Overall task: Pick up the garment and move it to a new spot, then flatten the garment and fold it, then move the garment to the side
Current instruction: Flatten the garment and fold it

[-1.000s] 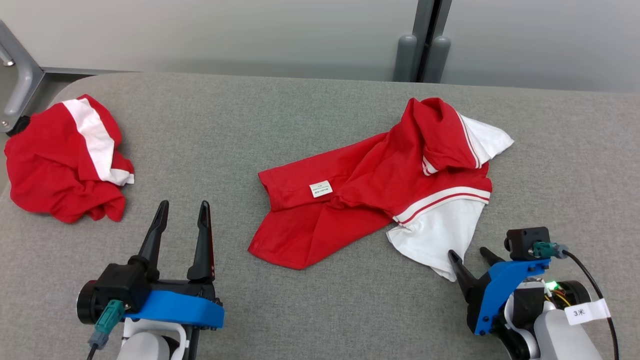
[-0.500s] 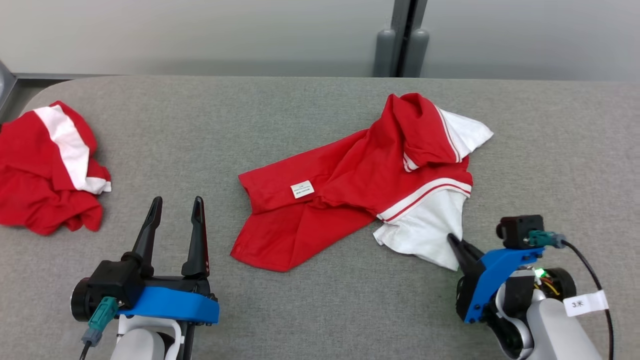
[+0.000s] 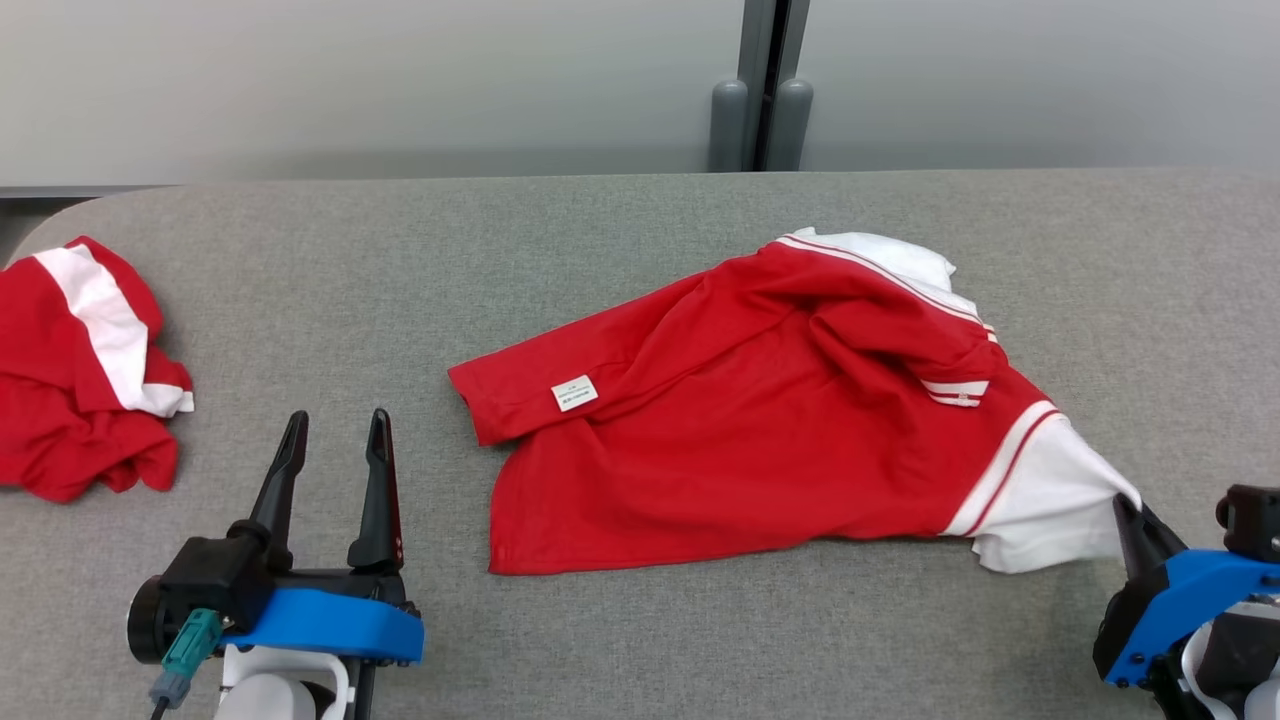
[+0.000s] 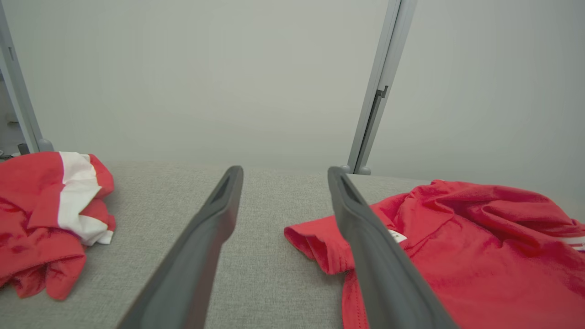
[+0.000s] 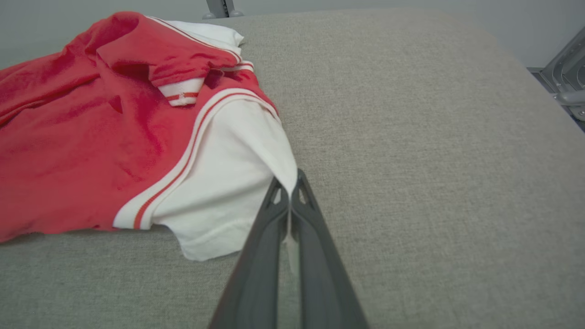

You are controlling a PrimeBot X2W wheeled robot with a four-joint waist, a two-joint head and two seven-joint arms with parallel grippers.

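Red garment (image 3: 760,450), white label (image 3: 574,393) illegible, right end effector (image 5: 287,183) pinching it

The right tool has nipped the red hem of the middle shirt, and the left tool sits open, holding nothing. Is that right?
Not the red hem: the right tool is shut on the white sleeve of the shirt, as the right wrist view shows. The left tool does sit open, holding nothing.

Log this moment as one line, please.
step: flatten | right pincer: shut on garment at white sleeve | left pincer: open, empty | crumpled shirt: far left
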